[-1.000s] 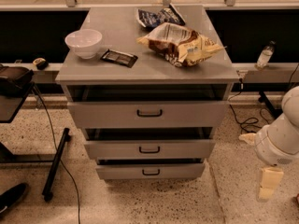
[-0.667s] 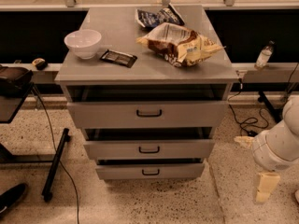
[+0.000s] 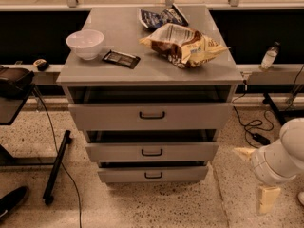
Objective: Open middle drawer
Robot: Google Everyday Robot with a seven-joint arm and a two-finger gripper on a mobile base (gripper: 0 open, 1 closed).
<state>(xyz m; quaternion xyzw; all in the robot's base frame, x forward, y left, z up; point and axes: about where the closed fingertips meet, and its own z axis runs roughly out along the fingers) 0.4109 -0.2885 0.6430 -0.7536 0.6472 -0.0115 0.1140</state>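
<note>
The grey cabinet (image 3: pixel 223 75) has three stacked drawers. The middle drawer (image 3: pixel 190 152) has a medium-height front and a small black loop handle (image 3: pixel 152 152). A dark gap shows above its front panel, so it stands slightly out. My gripper (image 3: pixel 254 177) is low at the right, near the floor and to the right of the cabinet, level with the lower drawers. Its two cream fingers (image 3: pixel 267 199) are spread apart and hold nothing. It does not touch any drawer.
The top drawer (image 3: pixel 199 116) has the tallest front and the bottom drawer (image 3: pixel 185 175) the slimmest. On the cabinet are a white bowl (image 3: pixel 85 43), a dark flat packet (image 3: pixel 121 59) and snack bags (image 3: pixel 183 44). Cables (image 3: pixel 251 127) lie on the floor at right, and a black stand (image 3: pixel 57 165) is at left.
My arm and gripper have moved a little down and to the left at the lower right. The drawers have not moved.
</note>
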